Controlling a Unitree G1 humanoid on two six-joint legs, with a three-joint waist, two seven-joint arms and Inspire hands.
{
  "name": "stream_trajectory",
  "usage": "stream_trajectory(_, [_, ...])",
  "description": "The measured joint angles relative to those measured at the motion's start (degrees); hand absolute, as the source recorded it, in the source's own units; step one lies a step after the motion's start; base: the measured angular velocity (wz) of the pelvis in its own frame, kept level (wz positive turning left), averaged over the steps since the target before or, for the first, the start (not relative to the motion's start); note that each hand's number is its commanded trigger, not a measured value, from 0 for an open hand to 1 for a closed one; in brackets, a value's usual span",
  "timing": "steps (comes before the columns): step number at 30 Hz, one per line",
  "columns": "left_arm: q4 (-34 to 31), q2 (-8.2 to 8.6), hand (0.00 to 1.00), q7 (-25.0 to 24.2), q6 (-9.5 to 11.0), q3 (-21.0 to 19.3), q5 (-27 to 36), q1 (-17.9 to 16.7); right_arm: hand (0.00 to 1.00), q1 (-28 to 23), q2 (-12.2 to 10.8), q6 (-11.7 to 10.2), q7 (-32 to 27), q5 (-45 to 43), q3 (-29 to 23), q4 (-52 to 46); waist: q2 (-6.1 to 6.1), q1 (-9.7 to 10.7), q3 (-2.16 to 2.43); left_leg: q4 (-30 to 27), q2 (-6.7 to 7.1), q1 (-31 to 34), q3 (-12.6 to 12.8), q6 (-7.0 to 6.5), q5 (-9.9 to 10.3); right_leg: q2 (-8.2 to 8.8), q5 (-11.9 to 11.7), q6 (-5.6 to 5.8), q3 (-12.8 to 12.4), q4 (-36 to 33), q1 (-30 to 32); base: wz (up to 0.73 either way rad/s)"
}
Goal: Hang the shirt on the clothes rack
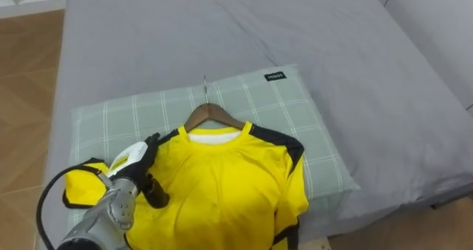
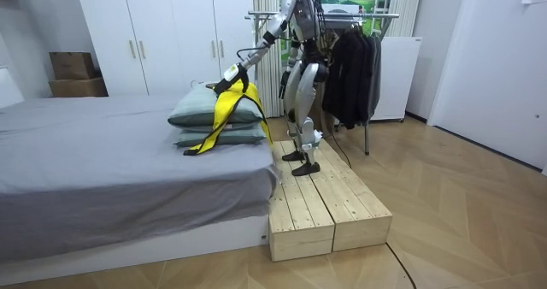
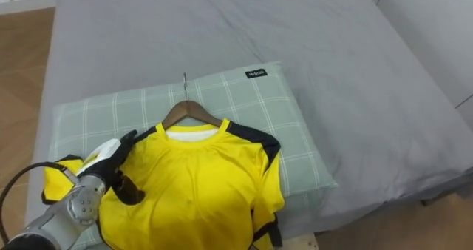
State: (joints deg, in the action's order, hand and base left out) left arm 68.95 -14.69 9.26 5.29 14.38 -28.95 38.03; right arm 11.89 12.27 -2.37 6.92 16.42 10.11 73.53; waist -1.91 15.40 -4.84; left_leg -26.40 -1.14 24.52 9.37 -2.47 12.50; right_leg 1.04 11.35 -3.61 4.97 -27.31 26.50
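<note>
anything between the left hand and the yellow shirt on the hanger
Nothing visible does. The left hand lies right on the shoulder of the yellow shirt, beside the wooden hanger, on the checked pillow.

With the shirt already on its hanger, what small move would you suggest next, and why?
Probably slide the left hand forward to the wooden hanger and close round its neck. The hand lies open on the shoulder of the yellow shirt, and the hanger rests free on the pillow.
</note>
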Motion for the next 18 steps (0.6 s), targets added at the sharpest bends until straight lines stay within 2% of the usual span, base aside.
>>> stream_trajectory(8, [0.8, 0.13, 0.00, 0.0, -0.1, 0.0, 0.0, 0.0, 0.00, -0.1, -0.1, 0.0, -0.5, 0.3, 0.1, 0.0, -0.12, 0.0, 0.07, -1.0, -0.14, 0.0, 0.1, -0.02, 0.0, -0.05, 0.0, -0.07, -0.1, -0.8, 0.1, 0.00])
stream_trajectory(13, [1.0, 0.30, 0.00, 0.0, -1.1, 0.1, 0.0, -0.1, 0.00, -0.1, 0.0, 0.0, -0.5, 1.3, 1.4, 0.0, -0.52, 0.0, 0.33, -1.4, -0.19, 0.8, 0.3, -0.28, 0.2, 0.02, 0.1, -0.21, -0.3, -2.4, 1.2, 0.00])
stream_trajectory(18, [2.0, 0.35, 0.00, 0.0, -1.3, 0.1, 0.1, -0.1, 0.00, -0.1, 0.1, 0.0, -0.5, 1.3, 1.7, 0.0, -0.77, 0.1, 0.52, -1.3, -0.22, 0.8, 0.9, -0.31, 0.1, 0.29, 0.2, -0.50, -0.3, -3.1, 1.7, -0.04])
